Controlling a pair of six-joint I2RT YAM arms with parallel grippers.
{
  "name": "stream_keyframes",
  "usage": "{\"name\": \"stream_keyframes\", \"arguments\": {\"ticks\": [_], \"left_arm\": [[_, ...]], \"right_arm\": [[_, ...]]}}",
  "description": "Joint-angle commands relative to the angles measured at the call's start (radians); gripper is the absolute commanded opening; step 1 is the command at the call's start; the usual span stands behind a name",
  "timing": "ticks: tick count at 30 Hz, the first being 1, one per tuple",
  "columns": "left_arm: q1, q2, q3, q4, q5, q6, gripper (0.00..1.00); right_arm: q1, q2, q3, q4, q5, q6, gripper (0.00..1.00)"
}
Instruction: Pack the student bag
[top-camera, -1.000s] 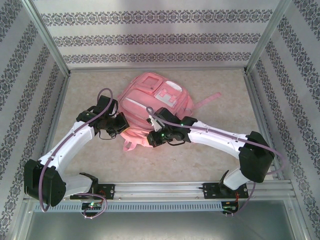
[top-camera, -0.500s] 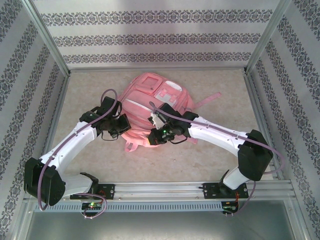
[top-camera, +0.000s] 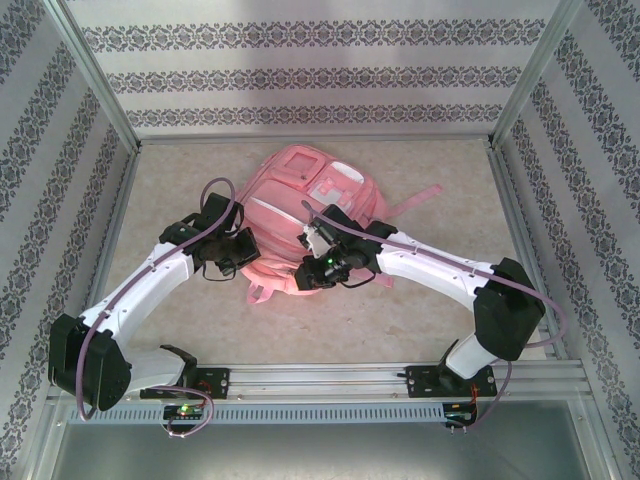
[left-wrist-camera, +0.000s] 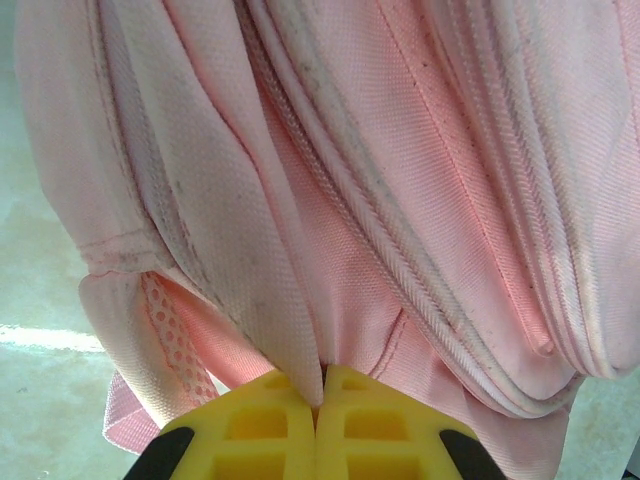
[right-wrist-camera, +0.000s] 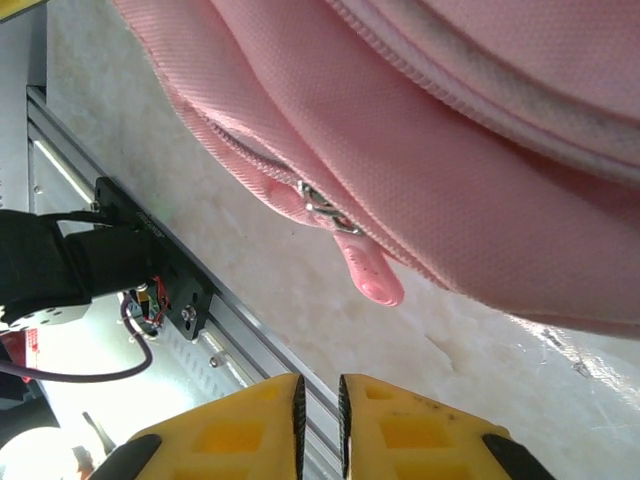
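Student bag (top-camera: 298, 196) fold pinched in L gripper (left-wrist-camera: 320, 388) (R gripper (right-wrist-camera: 320, 390) ajar, near zip).

Two white arms, left arm (top-camera: 140, 290) and right arm (top-camera: 440, 272), big black joints (top-camera: 508, 318), thin purple cables (top-camera: 215, 188) looping along them, small green light (top-camera: 328, 263) near one wrist, chunky yellow fingers (left-wrist-camera: 255, 422) with square hollows and black edges

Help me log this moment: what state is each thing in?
student bag: lying flat, one fold pinched.
zipper pull: hanging free, not gripped.
left gripper: shut on a fold of the student bag.
right gripper: slightly open, empty, near the zipper pull.
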Motion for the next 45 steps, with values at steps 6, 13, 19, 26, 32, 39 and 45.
{"name": "stream_keyframes", "arguments": {"ticks": [6, 13, 19, 26, 32, 39, 45], "left_arm": [[0.002, -0.006, -0.013, 0.051, -0.023, 0.007, 0.00], [0.001, 0.005, 0.000, 0.054, -0.012, 0.001, 0.00], [0.001, 0.010, 0.002, 0.057, -0.004, -0.005, 0.00], [0.000, 0.014, -0.003, 0.062, 0.004, -0.011, 0.00], [-0.001, 0.014, -0.005, 0.062, 0.002, -0.011, 0.00], [-0.002, 0.021, -0.012, 0.071, 0.000, -0.013, 0.00], [-0.001, 0.023, -0.016, 0.077, -0.001, -0.011, 0.00]], "right_arm": [[0.007, 0.024, -0.013, 0.038, 0.032, 0.007, 0.28], [0.030, 0.014, -0.070, 0.104, 0.115, 0.003, 0.42], [0.040, 0.059, -0.066, 0.155, 0.112, 0.019, 0.42], [0.044, 0.084, -0.033, 0.156, 0.116, 0.006, 0.42], [0.044, 0.091, -0.022, 0.134, 0.135, -0.004, 0.28], [0.043, 0.034, -0.032, 0.111, 0.139, -0.004, 0.20], [0.038, 0.002, -0.025, 0.070, 0.153, -0.018, 0.19]]}}
